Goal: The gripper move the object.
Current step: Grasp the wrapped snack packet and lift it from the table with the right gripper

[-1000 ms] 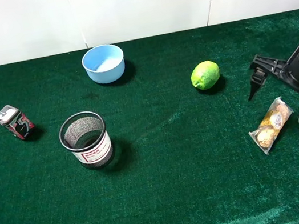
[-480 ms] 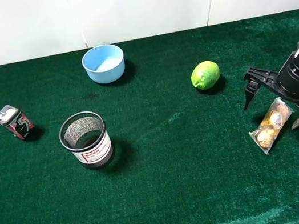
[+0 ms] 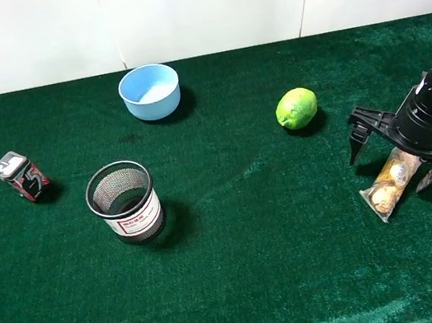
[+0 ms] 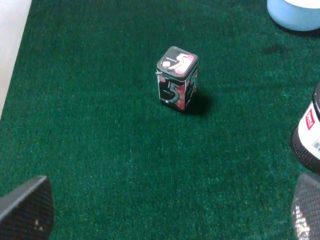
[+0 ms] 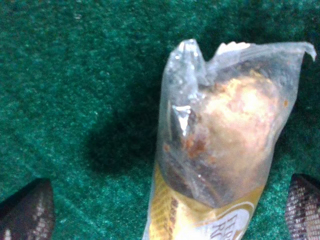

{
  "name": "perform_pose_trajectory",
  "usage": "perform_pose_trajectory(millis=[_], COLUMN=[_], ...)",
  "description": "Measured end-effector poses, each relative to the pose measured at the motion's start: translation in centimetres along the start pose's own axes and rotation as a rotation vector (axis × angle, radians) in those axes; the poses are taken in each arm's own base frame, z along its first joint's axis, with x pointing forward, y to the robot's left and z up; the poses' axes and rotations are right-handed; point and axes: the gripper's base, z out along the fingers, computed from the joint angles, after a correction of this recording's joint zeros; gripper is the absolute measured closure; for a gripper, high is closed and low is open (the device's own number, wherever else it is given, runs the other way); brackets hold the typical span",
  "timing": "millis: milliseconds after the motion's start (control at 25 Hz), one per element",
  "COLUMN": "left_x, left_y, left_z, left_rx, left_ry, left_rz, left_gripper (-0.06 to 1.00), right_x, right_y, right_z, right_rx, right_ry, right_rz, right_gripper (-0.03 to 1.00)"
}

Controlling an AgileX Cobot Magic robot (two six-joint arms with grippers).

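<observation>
Hanging over the candy packet [image 3: 386, 193].
Your right gripper [image 3: 397, 157] is spread wide, with one finger on each side of the candy packet, holding nothing.

Felt [image 3: 301, 263] lies open around the packet [image 3: 383, 197] — lime [image 3: 296, 108] (nearest) well apart.

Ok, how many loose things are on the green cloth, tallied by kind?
blue bowl: 1
mesh cup: 1
tin: 1
lime: 1
chocolate packet: 1
Total: 5
</observation>
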Motion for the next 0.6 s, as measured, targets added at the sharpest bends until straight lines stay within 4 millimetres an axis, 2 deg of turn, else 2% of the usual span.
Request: perform_pose_trajectory(millis=[400,600], left_x=[0.0,0.0], left_y=[0.0,0.0], left_z=[0.0,0.0], left_rx=[0.0,0.0], left_ry=[0.0,0.0], left_rz=[0.0,0.0], left_gripper=[-0.02,-0.02], right_x=[0.0,0.0], right_y=[-0.2,-0.2], right_z=[1.2,1.2], right_rx=[0.031,0.031], right_ry=[0.035,0.035], right_rz=[0.008,0.01], right_gripper=[0.3,0.54])
